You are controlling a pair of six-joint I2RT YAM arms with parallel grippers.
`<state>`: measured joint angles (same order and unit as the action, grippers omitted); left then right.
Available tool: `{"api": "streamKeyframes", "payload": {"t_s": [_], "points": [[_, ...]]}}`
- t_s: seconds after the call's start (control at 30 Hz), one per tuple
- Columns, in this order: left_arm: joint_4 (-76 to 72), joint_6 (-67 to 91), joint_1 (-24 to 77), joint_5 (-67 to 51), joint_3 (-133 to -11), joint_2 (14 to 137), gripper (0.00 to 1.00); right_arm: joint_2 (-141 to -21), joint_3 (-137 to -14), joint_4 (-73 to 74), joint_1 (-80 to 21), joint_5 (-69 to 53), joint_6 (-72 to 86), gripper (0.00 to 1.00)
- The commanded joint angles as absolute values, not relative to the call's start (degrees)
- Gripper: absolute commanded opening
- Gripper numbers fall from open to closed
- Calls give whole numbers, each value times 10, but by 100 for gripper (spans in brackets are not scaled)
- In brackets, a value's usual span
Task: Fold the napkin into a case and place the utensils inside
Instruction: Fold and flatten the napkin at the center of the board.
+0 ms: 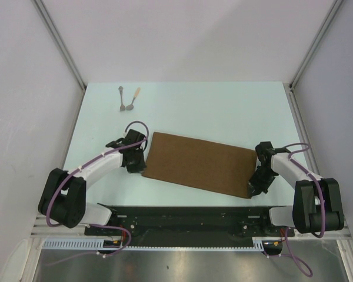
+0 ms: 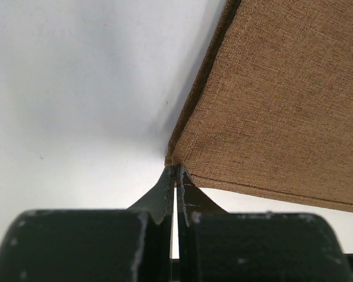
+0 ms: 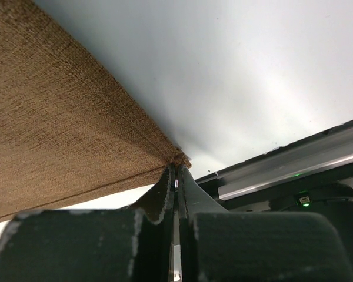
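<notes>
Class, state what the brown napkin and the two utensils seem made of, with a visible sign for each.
The napkin: matte woven cloth; crossed threads show close up. The utensils: too small to be sure; one handle grey, perhaps metal, the other pale tan, perhaps wood.

A pale blue-green table [image 1: 223, 106] fills the middle of the top view. Plain grey panels close it in on the left [image 1: 23, 106], at the back [image 1: 188, 41] and on the right [image 1: 341, 117]. Two metal posts slant up from the far corners, one on the left [image 1: 59, 44] and one on the right [image 1: 317, 44].

A black plate [image 1: 188, 218] lies along the near edge, with a white toothed strip [image 1: 182, 248] just below it and a dull metal sheet [image 1: 182, 267] nearest the camera.

In the right wrist view a silver rail [image 3: 294, 170] crosses the lower right, and a small green light [image 3: 305, 200] glows beneath it.
</notes>
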<state>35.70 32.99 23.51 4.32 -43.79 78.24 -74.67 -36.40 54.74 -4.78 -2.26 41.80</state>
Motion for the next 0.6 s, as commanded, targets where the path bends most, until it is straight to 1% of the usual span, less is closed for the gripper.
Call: {"api": "streamKeyframes", "payload": {"t_s": [0.0, 0.43, 0.5, 0.57], "points": [[358, 331, 237, 62, -428, 780, 0, -744, -354, 540, -49, -11, 430, 0], [332, 331, 237, 76, -435, 823, 0, -740, -335, 519, -50, -6, 442, 0], [324, 332, 237, 76, -432, 826, 0, -740, -334, 516, -48, -6, 446, 2], [322, 334, 237, 76, -430, 832, 0, -735, -334, 517, -48, -4, 446, 8]]}}
